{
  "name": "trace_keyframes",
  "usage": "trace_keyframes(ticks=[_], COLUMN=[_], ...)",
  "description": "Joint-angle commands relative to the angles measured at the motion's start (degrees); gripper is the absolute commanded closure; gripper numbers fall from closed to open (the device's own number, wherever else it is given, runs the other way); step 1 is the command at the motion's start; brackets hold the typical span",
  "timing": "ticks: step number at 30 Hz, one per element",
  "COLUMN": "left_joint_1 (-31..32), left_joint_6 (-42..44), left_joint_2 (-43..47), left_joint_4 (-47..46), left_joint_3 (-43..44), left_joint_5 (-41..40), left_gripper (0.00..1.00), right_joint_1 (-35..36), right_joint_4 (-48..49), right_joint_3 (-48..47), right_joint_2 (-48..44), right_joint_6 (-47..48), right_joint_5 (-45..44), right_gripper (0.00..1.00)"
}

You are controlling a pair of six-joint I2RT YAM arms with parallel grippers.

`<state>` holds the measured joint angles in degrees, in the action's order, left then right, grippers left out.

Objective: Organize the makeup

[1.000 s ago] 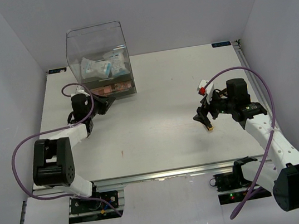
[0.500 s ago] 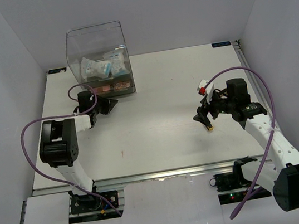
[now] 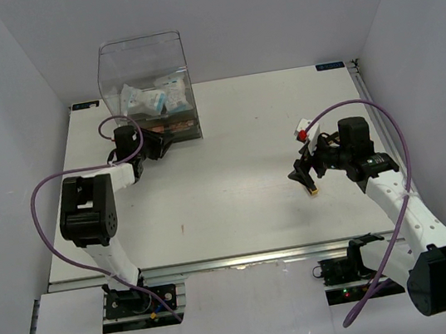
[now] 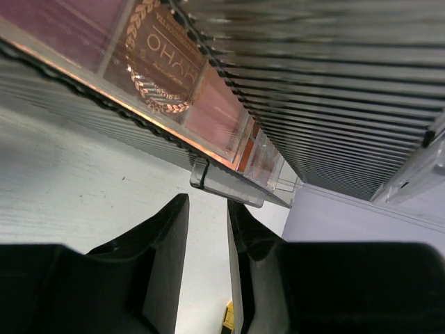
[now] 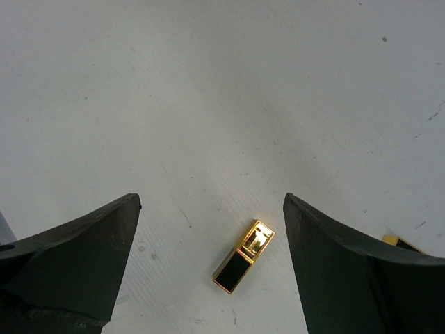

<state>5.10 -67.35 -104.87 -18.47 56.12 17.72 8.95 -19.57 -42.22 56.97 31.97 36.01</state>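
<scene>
Pink-brown eyeshadow palettes (image 3: 169,130) lie at the bottom of the large clear box (image 3: 139,58), with blue-white packets (image 3: 150,100) piled above them. My left gripper (image 3: 155,146) is at the box's front lower edge. In the left wrist view its jaws (image 4: 207,200) stand narrowly open with nothing between them, just short of a clear tab (image 4: 200,174) under the palettes (image 4: 163,59). My right gripper (image 3: 304,173) hangs wide open (image 5: 212,200) over a black-gold tube (image 5: 243,266) lying on the table (image 3: 314,189). A second gold piece (image 5: 401,242) peeks out beside the right finger.
The ribbed clear wall of the box (image 4: 334,104) fills the upper part of the left wrist view. White enclosure walls stand on the left, back and right sides of the white table (image 3: 234,182). A small red-and-white camera (image 3: 305,129) sits on the right arm's wrist.
The left arm has swung down and in, bringing its gripper to the box's front lower edge, with the jaws narrower. The right arm and the tube have not moved.
</scene>
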Motion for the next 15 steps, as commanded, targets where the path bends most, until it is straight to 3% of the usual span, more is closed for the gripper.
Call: trace_keyframes(ticks=[1,15], left_joint_1=[0.03,-0.42], left_joint_6=[-0.94,-1.20], left_joint_2=[-0.97,-2.36], left_joint_4=[-1.86,-2.75], left_joint_3=[2.72,5.11], left_joint_5=[0.00,-0.37], left_gripper=[0.61,0.49], right_joint_1=[-0.60,-0.86], right_joint_4=[1.20,1.20], right_joint_3=[0.29,0.20], right_joint_2=[-1.11,-1.01], right_joint_6=[0.29,0.29], right_joint_5=[0.55,0.73], right_gripper=[0.10,0.10])
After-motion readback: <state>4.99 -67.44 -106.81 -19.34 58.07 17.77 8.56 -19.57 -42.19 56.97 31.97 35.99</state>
